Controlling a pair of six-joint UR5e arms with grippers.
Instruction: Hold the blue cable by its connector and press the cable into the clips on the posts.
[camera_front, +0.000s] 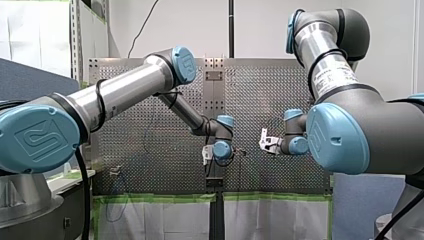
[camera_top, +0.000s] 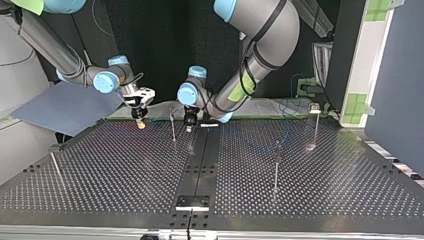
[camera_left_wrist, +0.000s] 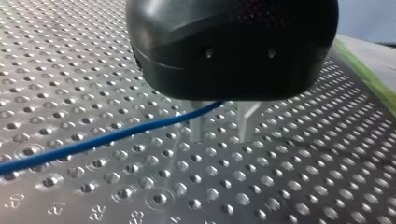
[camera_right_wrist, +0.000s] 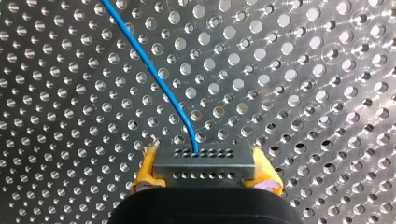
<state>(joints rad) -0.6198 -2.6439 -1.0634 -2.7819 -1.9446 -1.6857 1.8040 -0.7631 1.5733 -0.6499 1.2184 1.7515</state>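
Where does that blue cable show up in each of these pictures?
Front view: too thin to pick out.
Top view: blue cable, faint, at the perforated table's far edge, right side.
Left wrist view: slants across, vanishing behind my left gripper's body.
Right wrist view: runs ahead from the connector in my right gripper.
Shared landmark: that table's holes.

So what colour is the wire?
The wire is blue, clearest in the right wrist view.
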